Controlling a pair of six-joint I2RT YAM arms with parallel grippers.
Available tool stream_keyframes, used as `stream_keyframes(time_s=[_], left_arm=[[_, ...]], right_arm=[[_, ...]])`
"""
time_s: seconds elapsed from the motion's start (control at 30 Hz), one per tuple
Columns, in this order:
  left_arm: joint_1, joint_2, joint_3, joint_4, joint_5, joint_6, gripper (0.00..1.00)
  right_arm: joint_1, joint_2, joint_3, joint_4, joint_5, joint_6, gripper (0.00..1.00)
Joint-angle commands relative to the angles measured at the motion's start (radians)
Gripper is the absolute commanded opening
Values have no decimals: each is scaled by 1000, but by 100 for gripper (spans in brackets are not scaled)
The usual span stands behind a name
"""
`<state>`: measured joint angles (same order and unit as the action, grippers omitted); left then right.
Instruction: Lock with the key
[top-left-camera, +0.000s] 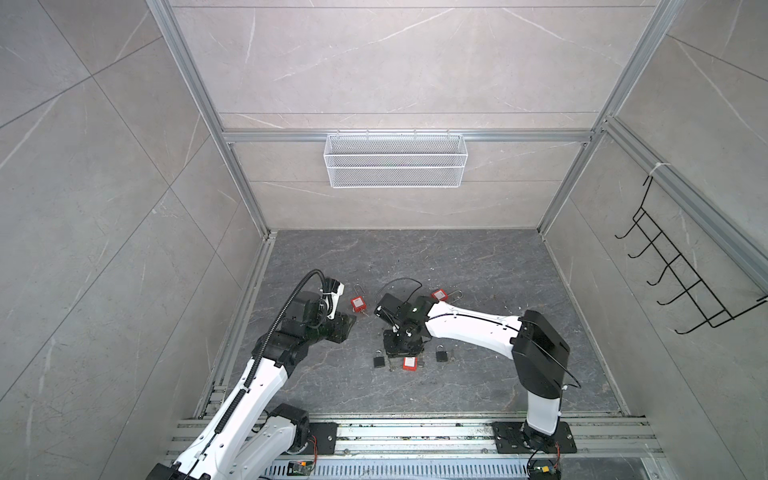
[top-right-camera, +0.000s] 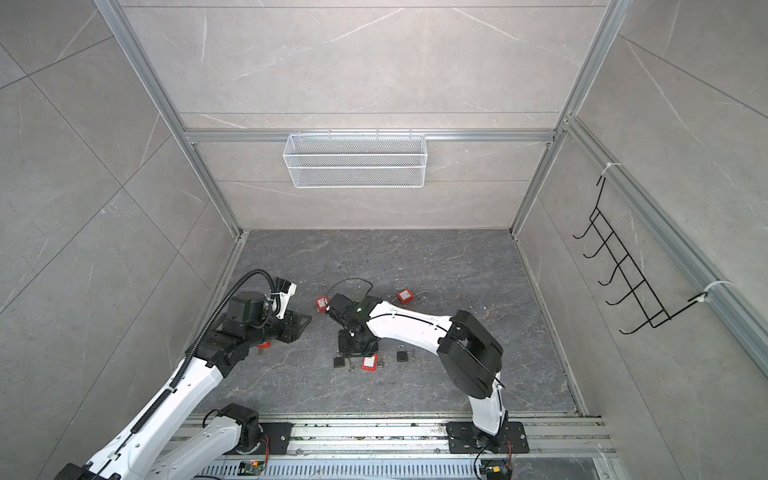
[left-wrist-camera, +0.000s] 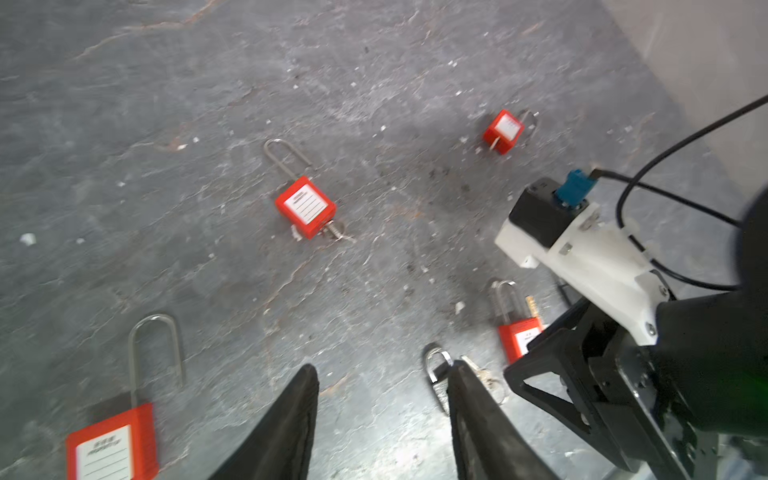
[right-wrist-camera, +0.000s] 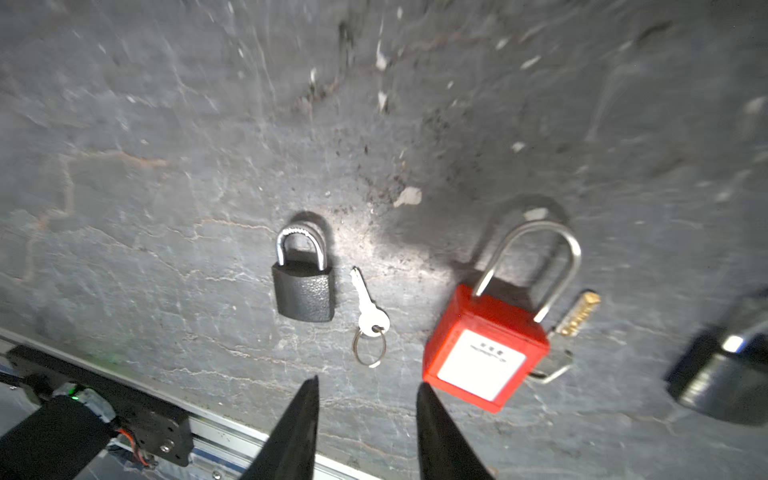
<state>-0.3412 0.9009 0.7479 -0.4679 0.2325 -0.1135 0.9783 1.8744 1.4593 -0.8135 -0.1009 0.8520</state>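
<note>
Right wrist view showed the right claw (right-wrist-camera: 368, 384) open and empty near the silver key (right-wrist-camera: 369, 309), which lay flat on the bench (right-wrist-camera: 166, 166) at 3 o'clock of the black padlock (right-wrist-camera: 303, 291), so a closing grasp could skid it away or snag the red padlock (right-wrist-camera: 486, 353).

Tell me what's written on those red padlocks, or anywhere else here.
Red padlock by the brass key: small print on its white label, too blurred to read.
Other red padlocks: ruled labels, headings unreadable.
No other text shows.
</note>
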Motion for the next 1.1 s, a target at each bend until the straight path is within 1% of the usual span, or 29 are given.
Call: stream_keyframes(time_s=[0.0, 0.1, 0.13, 0.2, 0.3, 0.33, 0.37, 0.5, 0.67, 0.77, 0.9, 1.07], left_arm=[[5, 48, 54, 41, 103, -46, 54], [3, 111, 77, 79, 103, -70, 54], [3, 129, 86, 87, 94, -76, 55], [3, 160, 97, 113, 75, -91, 54], [1, 209, 113, 154, 88, -119, 54], [1, 223, 118, 166, 88, -131, 54], [-3, 240, 122, 179, 88, -145, 54], [-26, 294, 130, 233, 78, -167, 54], [-56, 348, 148, 247, 47, -157, 54], [-60, 378, 155, 241, 50, -160, 54], [-63, 403, 162, 243, 50, -154, 54], [-64, 430, 175, 241, 51, -135, 54]], right_arm=[[-64, -109, -22, -24, 132, 55, 54], [-124, -170, -56, -13, 235, 112, 68], [-146, -180, -63, -9, 256, 131, 71], [-208, -192, -81, 16, 267, 162, 73], [-293, -171, -89, 41, 264, 209, 76], [-315, -157, -86, 36, 271, 242, 82], [-335, -138, -77, 26, 281, 267, 86], [-392, -54, -35, 25, 279, 332, 87], [-447, 30, -20, 81, 241, 411, 85], [-472, 83, -1, 106, 219, 427, 83], [-490, 134, 35, 141, 198, 418, 81], [-497, 192, 108, 120, 208, 406, 79]])
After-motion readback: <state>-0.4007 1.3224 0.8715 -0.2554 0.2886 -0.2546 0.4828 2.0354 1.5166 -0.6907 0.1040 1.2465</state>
